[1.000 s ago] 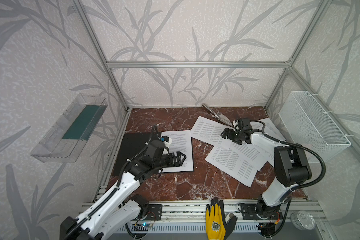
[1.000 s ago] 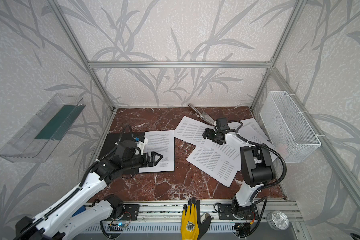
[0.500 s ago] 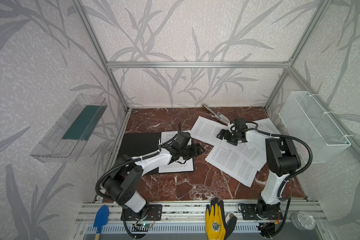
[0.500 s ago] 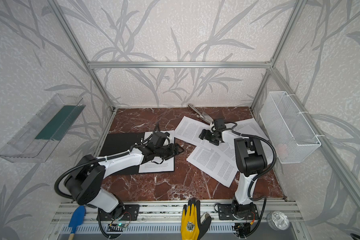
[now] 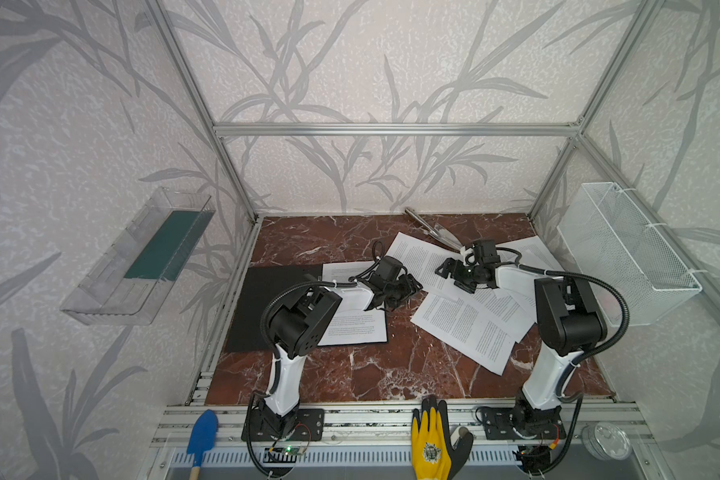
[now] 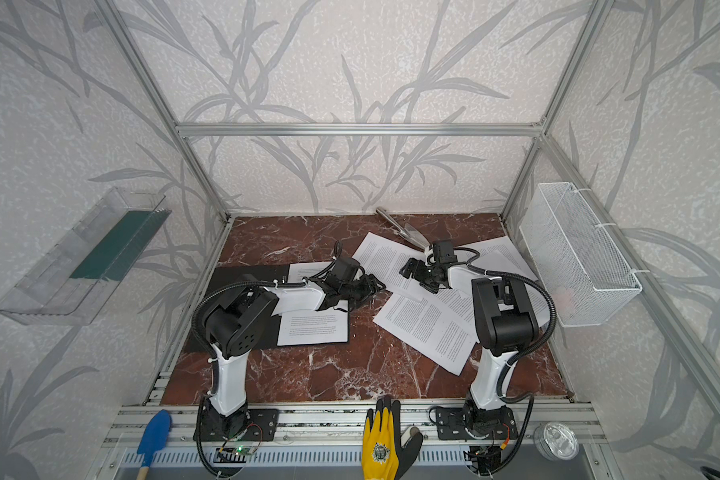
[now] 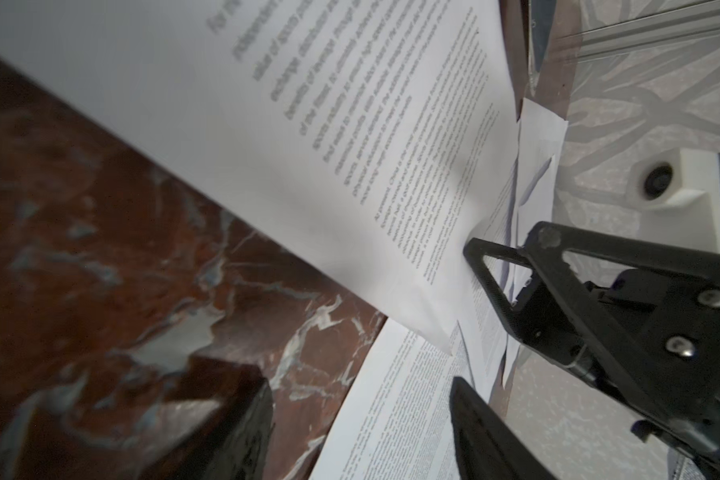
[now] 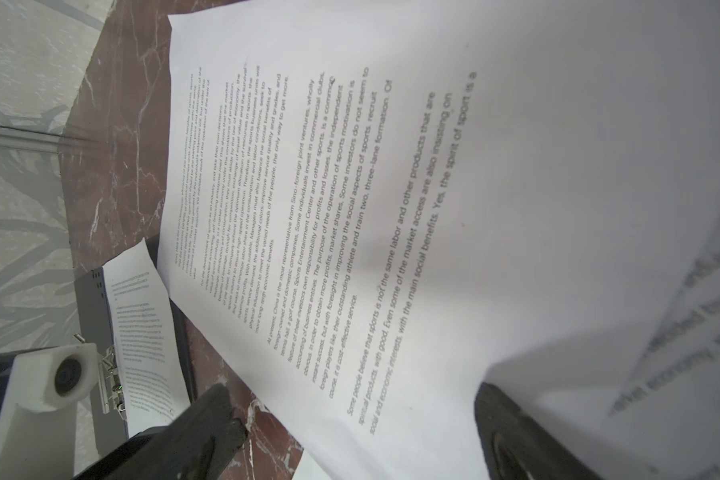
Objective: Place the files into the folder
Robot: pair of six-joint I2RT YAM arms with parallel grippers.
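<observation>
The folder (image 5: 246,324) lies flat at the left of the worktop (image 5: 350,374), with one sheet (image 5: 356,330) lying wholly on its right half. The rest of the files (image 5: 466,328) are fanned and overlapping at the right. Our left tool (image 5: 410,286) hovers low in the gap between them, jaws partly apart and gripping nothing, with a loose sheet's corner just ahead. Our right tool (image 5: 449,274) sits over the back sheet (image 5: 416,259), jaws wide and empty.

We judge the step needs one tool to steady that sheet while the other closes on a single corner. The sheet can then slide left onto the folder without dragging its neighbours.

The overlap is the main hazard, along with the metal scoop (image 5: 433,228) resting on the back sheets. Our two tools are near each other and could clash. The mesh basket (image 5: 624,257) and yellow glove (image 5: 431,440) stand well apart from the work.
</observation>
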